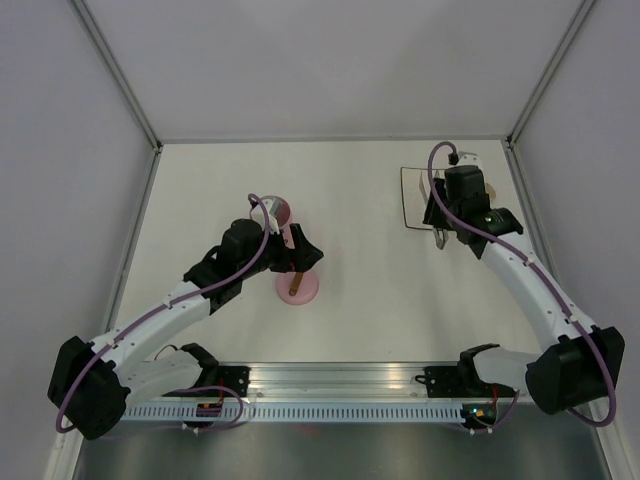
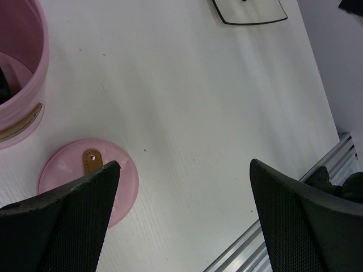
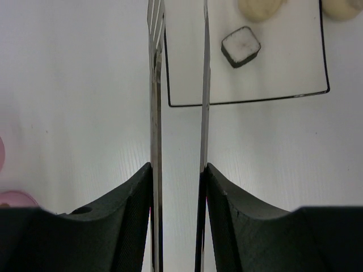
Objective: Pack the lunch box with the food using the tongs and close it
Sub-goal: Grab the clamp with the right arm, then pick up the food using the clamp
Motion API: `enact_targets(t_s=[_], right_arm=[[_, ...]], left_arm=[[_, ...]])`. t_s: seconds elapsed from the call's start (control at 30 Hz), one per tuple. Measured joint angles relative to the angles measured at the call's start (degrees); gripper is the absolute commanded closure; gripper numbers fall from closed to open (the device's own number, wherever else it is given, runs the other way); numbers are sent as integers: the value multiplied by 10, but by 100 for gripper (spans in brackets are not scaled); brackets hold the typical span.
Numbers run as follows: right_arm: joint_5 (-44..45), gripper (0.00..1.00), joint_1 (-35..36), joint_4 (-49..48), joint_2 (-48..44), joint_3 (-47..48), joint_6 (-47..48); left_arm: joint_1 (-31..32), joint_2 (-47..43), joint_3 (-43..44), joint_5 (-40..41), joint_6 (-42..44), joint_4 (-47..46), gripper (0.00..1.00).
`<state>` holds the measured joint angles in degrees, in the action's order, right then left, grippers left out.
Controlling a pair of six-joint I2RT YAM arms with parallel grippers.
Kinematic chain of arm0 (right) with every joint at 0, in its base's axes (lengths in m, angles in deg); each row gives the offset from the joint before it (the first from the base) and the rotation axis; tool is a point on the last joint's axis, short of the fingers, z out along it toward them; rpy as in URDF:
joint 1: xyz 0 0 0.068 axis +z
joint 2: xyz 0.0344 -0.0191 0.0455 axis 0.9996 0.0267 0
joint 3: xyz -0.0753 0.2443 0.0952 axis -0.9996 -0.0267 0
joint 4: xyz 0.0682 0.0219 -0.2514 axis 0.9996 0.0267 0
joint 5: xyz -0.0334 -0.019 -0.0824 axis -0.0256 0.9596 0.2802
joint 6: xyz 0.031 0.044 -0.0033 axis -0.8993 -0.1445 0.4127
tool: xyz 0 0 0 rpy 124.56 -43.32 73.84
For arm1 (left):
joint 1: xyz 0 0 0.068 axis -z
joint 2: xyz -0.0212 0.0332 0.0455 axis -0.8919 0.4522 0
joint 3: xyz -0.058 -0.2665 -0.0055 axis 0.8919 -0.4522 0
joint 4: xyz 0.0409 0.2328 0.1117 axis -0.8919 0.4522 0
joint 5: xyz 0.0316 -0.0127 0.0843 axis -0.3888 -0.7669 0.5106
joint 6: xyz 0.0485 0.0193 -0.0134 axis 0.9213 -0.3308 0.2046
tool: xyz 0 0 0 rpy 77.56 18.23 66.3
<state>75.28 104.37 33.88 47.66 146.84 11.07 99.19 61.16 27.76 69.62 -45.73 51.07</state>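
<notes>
nearest, the left gripper (image 2: 184, 170) hangs with jaws spread wide over the flat pink disc lid (image 2: 62, 170) with a brown handle, beside the pink round tub (image 2: 25, 96). farther off, the right gripper (image 3: 178, 170) clamps slim silver metal tongs (image 3: 156, 113) above the white dark-edged square plate (image 3: 283, 79) holding a white-and-black cube (image 3: 241, 46) and beige balls (image 3: 260, 7).

White dark-edged plate (image 1: 413, 198) on white table (image 1: 350, 190)

Our left claw (image 2: 184, 170) gapes wide, arm bent inward; our right claw (image 3: 178, 170), arm stretched forward, pinches the tongs (image 3: 154, 113)
</notes>
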Motion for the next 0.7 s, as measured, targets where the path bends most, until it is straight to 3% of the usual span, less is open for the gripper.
enact_targets(t_s=[0.23, 0.5, 0.7], right_arm=[[28, 52, -61, 22, 83, 97, -29], [39, 51, -196, 32, 137, 124, -35], [31, 49, -247, 30, 159, 135, -35]], left_arm=[[0, 0, 0, 0, 0, 3, 0], [0, 0, -1, 5, 0, 12, 0], [-1, 7, -1, 5, 4, 14, 0]])
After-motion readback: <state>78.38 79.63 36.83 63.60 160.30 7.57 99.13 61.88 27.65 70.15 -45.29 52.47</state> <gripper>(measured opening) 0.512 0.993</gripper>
